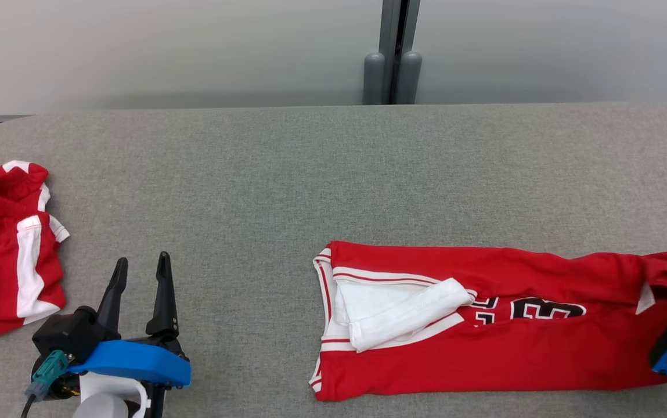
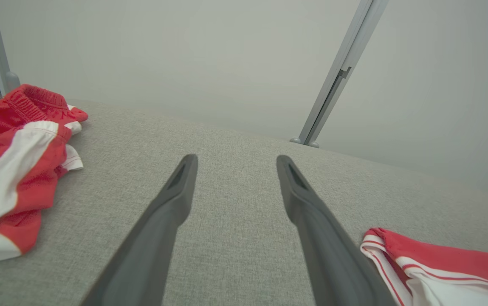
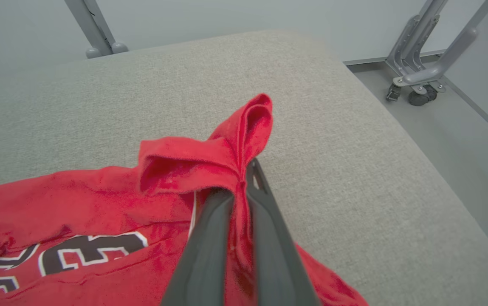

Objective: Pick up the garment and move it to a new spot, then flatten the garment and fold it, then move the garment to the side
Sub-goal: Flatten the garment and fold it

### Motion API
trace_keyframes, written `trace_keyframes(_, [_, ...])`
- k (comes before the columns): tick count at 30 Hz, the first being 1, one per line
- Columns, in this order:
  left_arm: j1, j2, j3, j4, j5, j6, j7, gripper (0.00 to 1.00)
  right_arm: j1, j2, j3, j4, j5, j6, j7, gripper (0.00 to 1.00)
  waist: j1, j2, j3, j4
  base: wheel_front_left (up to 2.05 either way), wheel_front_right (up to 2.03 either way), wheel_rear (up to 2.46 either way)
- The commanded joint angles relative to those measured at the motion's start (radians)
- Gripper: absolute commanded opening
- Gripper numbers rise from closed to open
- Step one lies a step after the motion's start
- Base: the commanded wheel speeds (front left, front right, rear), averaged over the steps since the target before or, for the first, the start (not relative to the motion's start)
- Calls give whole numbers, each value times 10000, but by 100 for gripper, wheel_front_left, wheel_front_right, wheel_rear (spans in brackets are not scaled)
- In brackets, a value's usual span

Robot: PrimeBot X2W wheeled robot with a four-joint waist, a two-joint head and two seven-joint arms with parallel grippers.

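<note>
Nearest, at the lower left, the left pincer (image 1: 142, 259) is spread wide over bare bench (image 1: 310, 174). Nothing is between its fingers, and the tips point toward the far edge. At the right edge the right pincer (image 3: 239, 182) is pressed together on a bunched fold of the red jersey (image 1: 484, 354), and that corner stands up in a small peak. The rest of the jersey lies flat on the near right part of the bench, stretched sideways. Black, white-edged numerals show about midway along it. Its white-trimmed opening faces the bench's middle, with a white flap turned out. Red shorts (image 1: 2, 249) with a white side stripe lie crumpled at the left edge, near the left pincer and well apart from the jersey. Farther off, the grey bench runs bare to its far edge. Behind it is a pale wall (image 1: 165, 52) with a grey post (image 1: 394, 58). Past the bench's right end a castered frame (image 3: 418, 95) stands on the floor.
</note>
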Motion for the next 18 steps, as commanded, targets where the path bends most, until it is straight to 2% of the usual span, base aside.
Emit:
trace_keyframes(1, [92, 10, 80, 19, 55, -59, -46, 100, 155, 101, 418, -234, 160, 2, 148, 0, 1, -1, -66, -43, 0, 0, 0])
trace_keyframes(6, [126, -25, 103, 39, 29, -72, -46, 100, 329, 248, 2398, -668, 941, 2, 359, 0, 1, -1, -193, -24, 0, 0, 0])
trace_keyframes(10, [114, -5, 26, 78, 24, -81, -46, 100, 160, 243, 4096, -523, 1784, 2, 198, 0, 1, -1, -252, 81, 0, 0, 0])
trace_keyframes(11, [114, -5, 26, 78, 24, -81, -46, 100, 160, 243, 4096, -523, 1784, 2, 198, 0, 1, -1, -252, 81, 0, 0, 0])
trace_keyframes(18, [8, -65, -105, 121, -15, -93, -46, 100, -902, 239, 6680, 744, 3103, 2, -518, 0, 1, -1, -232, 330, 0, 0, 0])
